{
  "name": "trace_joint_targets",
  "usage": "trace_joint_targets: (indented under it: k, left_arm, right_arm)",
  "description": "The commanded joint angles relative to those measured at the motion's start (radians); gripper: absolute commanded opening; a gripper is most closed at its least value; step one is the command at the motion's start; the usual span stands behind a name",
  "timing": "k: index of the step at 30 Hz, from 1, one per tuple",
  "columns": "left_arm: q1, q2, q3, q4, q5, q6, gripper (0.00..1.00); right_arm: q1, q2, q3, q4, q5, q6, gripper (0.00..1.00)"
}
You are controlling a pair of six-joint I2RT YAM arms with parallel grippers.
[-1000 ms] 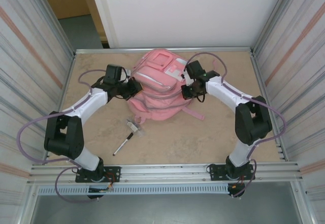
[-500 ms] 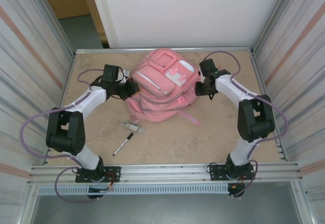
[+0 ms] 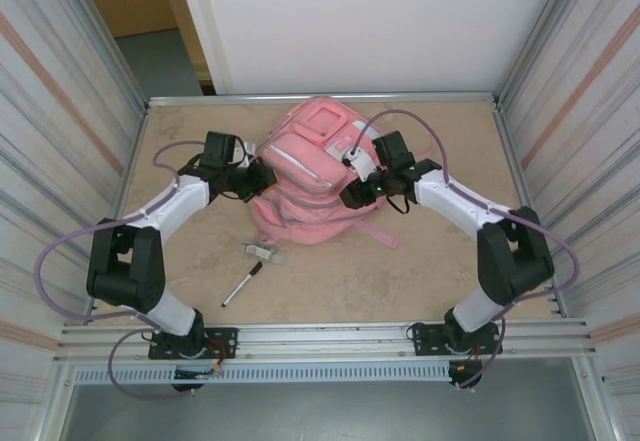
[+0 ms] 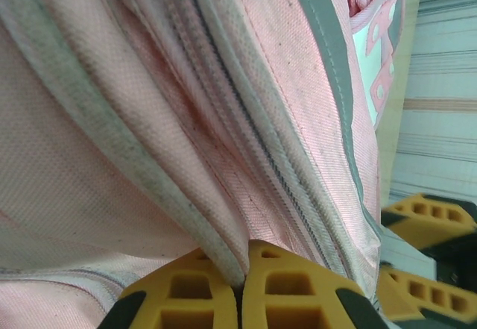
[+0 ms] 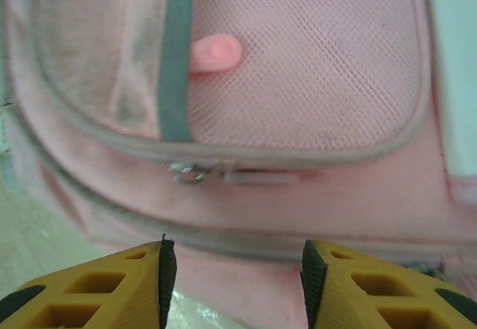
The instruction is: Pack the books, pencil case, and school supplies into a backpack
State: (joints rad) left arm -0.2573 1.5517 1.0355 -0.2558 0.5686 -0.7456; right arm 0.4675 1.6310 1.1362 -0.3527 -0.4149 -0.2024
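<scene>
The pink backpack (image 3: 310,161) lies at the middle back of the table. My left gripper (image 3: 263,177) is at its left side, shut on a grey-piped fold of the backpack (image 4: 149,120); the yellow fingertips (image 4: 283,284) pinch that fold. My right gripper (image 3: 350,196) is open at the backpack's right front, its jaws apart just before the pink fabric (image 5: 313,60) and a grey zip pull (image 5: 195,172). School supplies lie in front: a black marker (image 3: 242,283) and a small pale piece (image 3: 260,250). The books and pencil case are out of view.
A pink strap (image 3: 380,229) trails from the backpack toward the front right. Striped fabric curtains (image 3: 60,161) close in the table on both sides, with a rail (image 3: 320,336) along the near edge.
My right gripper opened, drew off to the right, then came back left against the backpack. The backpack's top flopped right, then settled back. The left gripper kept its hold.
</scene>
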Motion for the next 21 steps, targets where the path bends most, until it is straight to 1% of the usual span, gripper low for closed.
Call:
trace_joint_targets:
  k: [1,5,9,13,16,21]
  left_arm:
    - [-0.014,-0.064,-0.008,0.038,0.103,-0.014,0.0]
    - [-0.013,-0.058,-0.005,0.04,0.121,-0.02,0.0]
    - [-0.013,-0.053,-0.003,0.036,0.12,-0.011,0.0]
    - [-0.014,-0.039,-0.002,0.049,0.14,-0.018,0.0]
    - [-0.013,-0.031,-0.002,0.052,0.136,-0.014,0.0]
    - [-0.016,-0.014,-0.002,0.066,0.144,-0.024,0.0]
  right_arm:
    - [-0.008,0.065,0.066,-0.008,-0.109,-0.065,0.51]
    - [-0.001,0.088,0.074,0.044,-0.126,-0.065,0.54]
    - [-0.003,0.119,0.128,0.015,-0.107,-0.102,0.59]
    - [-0.003,0.144,0.163,-0.004,-0.15,-0.116,0.59]
    - [0.007,0.16,0.186,-0.036,-0.17,-0.118,0.56]
    - [0.022,0.143,0.179,-0.06,-0.21,-0.097,0.44]
